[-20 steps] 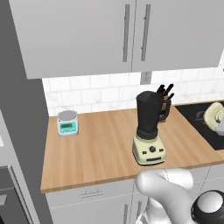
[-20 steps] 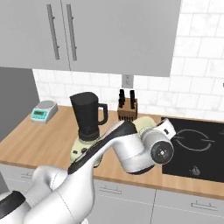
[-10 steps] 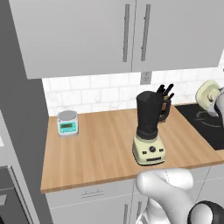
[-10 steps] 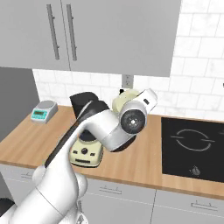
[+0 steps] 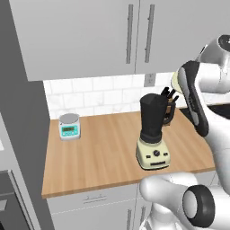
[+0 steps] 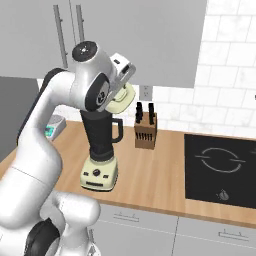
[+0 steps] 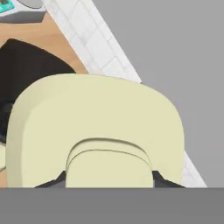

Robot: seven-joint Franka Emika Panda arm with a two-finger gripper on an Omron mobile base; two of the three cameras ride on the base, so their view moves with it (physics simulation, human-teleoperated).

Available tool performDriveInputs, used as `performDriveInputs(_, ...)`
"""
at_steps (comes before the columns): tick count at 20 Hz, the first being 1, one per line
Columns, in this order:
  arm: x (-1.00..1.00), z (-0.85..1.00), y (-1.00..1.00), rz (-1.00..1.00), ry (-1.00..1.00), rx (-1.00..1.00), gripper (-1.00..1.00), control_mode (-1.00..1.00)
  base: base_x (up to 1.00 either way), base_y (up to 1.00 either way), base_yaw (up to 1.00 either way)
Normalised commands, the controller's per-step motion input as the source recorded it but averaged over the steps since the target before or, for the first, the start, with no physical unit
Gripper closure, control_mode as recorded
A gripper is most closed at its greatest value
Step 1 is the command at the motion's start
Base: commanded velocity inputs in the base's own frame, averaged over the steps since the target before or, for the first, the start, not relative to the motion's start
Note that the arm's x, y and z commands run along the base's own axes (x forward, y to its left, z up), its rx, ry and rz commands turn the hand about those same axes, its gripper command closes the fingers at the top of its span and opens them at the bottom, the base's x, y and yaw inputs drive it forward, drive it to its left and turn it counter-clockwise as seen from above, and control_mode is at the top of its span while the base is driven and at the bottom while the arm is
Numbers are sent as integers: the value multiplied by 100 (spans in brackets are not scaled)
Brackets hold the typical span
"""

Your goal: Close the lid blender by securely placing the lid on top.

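Moved since earlier: arm swung up and leftward, carrying lid (image 6: 121,97) toward blender (image 6: 101,150).
Fingers (image 7: 109,181): clamped on lid's knob.
Lid position: raised, tilted, just beside blender's open rim, stove side.

The lid (image 6: 120,100) hangs tilted above the blender (image 6: 101,150) on the counter (image 6: 165,185), knife block (image 6: 145,132) beside it.

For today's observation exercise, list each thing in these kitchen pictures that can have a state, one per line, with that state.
blender: upright on the counter, jar open, no lid on it.
lid: held in the air beside and above the jar's rim, tilted.
gripper: shut on the lid's knob.
digital scale: platform bare.
knife block: knives in.
upper cabinets: doors closed.
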Motion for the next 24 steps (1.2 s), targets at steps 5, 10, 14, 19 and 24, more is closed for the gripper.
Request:
performDriveInputs(5,18,27,46,-1,27,-15,100,-100,0,0,0)
performDriveInputs(10,0,-28,5,0,15,0,100,-100,0,0,0)
performDriveInputs(14,0,-47,19,0,16,3,100,-100,0,0,0)
performDriveInputs(19,0,-26,32,0,8,7,100,-100,0,0,0)
performDriveInputs(24,1,-34,17,0,0,17,100,-100,0,0,0)
